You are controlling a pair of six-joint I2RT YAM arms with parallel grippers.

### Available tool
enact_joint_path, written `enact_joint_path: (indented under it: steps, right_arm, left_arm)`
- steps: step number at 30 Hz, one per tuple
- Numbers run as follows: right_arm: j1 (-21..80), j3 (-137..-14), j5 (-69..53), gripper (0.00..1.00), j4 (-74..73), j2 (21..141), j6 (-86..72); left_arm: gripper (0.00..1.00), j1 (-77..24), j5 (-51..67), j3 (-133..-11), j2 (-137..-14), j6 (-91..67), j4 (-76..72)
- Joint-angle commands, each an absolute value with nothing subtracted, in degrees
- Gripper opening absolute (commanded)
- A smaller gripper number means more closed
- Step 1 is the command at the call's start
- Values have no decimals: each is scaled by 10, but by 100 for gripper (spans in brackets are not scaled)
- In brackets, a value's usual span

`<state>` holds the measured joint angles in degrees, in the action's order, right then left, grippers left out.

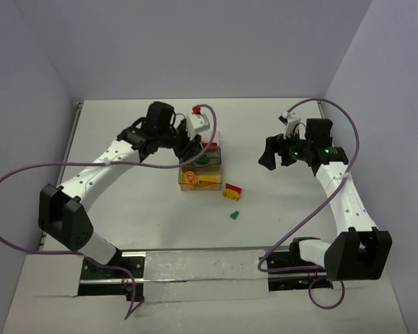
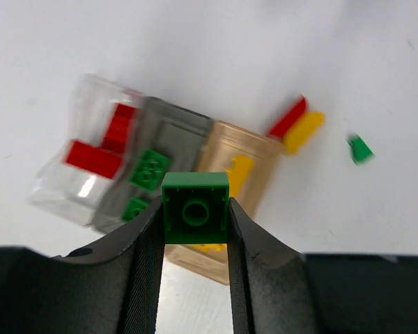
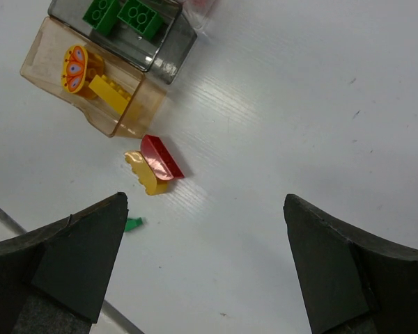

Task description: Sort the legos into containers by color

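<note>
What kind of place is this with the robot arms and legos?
Probably a robot testing lab, not a home: a white table boxed in by blank walls, with the left arm and right arm bolted at its edge.

Bright, even light — soft blur

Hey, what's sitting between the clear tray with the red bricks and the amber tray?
The smoky grey tray, holding two green bricks, sits between them in the row. The left wrist view shows it plainly.
</note>
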<state>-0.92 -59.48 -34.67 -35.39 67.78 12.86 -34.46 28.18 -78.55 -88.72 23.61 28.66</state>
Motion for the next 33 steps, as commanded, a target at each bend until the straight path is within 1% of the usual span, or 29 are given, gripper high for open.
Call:
enact_joint_path:
  steps: [1, 3, 11, 15, 19, 21, 24, 31, 33]
  right_arm:
    - [4, -611, -325, 100, -341, 682, 127]
    - [16, -615, -322, 100, -344, 684, 127]
    - [19, -616, -313, 100, -347, 689, 127]
    - [18, -614, -314, 100, -346, 692, 127]
    - [19, -615, -314, 100, -348, 695, 127]
    - [20, -617, -314, 100, -351, 699, 129]
    - [21, -620, -314, 100, -354, 704, 132]
    - [34, -627, -308, 100, -365, 717, 141]
    - [38, -630, -306, 100, -369, 723, 144]
  left_arm:
    - [3, -324, 226, -814, -931, 133, 262]
    - [6, -315, 225, -829, -962, 119, 264]
    - [10, -310, 174, -896, -1064, 92, 287]
    - [12, -309, 177, -913, -1089, 86, 288]
    - [17, -309, 167, -934, -1116, 82, 297]
    - [21, -310, 161, -938, -1125, 82, 301]
    - [24, -310, 162, -941, -1132, 83, 303]
    - [25, -310, 179, -933, -1131, 92, 313]
    - [28, -310, 180, -929, -1131, 94, 315]
